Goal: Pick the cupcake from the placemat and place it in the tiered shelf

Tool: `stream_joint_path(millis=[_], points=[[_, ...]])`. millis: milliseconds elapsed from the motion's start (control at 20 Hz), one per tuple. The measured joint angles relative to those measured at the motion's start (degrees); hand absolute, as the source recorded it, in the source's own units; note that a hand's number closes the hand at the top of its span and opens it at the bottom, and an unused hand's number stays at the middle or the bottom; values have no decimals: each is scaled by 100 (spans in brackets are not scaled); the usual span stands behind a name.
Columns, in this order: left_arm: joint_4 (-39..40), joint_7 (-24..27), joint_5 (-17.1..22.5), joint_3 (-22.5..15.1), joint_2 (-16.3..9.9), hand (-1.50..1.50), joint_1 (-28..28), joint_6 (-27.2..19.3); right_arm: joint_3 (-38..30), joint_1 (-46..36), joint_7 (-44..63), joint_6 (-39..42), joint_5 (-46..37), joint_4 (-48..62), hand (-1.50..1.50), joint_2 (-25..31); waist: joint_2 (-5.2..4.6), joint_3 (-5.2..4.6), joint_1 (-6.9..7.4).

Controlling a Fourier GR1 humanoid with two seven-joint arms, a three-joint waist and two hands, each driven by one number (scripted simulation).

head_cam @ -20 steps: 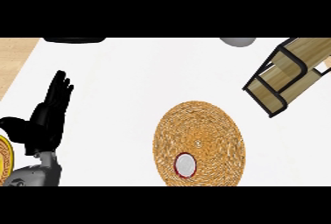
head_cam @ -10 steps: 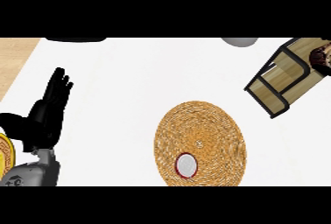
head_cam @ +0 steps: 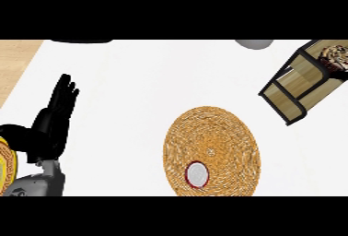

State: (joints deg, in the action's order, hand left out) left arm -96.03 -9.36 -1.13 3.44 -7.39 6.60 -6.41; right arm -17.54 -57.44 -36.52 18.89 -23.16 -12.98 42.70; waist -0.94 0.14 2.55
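Head view change: your brown frosted cupcake (head_cam: 334, 57) now sits in the wooden tiered shelf (head_cam: 299, 87), far right of the left robot hand (head_cam: 53, 120).
Robot hand: fingers straight, apart, resting.
Round woven placemat (head_cam: 212, 151): cupcake gone; placing looks done.

Cupcake (head_cam: 334, 58) came into view on the shelf's (head_cam: 302, 85) top tier; a second earlier it wasn't there.

Cupcake (head_cam: 333, 57) on tiered shelf (head_cam: 299, 87), placemat (head_cam: 212, 150) below.
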Motion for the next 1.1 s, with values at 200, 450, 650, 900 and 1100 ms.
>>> stream_joint_path(millis=[200, 450, 650, 900, 1100], points=[[-20, -59, 2, 18, -9, 0, -3, 0, -271, -122, -92, 399, 269, 133, -150, 188, 7, -1, -22], [-4, -68, 32, 112, -77, 0, 66, 24, -663, -330, 261, 681, 630, 334, -150, 593, 6, -2, -31], [51, -53, 12, 99, -46, 0, 121, 4, -933, -331, 600, 731, 847, 521, -150, 1067, -23, 3, -9], [30, -34, 3, 59, -26, 0, 142, 21, -1148, -149, 918, 944, 1017, 708, -150, 1657, -60, 16, 33], [30, -9, -25, 34, 3, 0, 124, 2, -1256, 56, 1006, 1254, 1108, 779, -150, 2057, -80, 27, 52]])
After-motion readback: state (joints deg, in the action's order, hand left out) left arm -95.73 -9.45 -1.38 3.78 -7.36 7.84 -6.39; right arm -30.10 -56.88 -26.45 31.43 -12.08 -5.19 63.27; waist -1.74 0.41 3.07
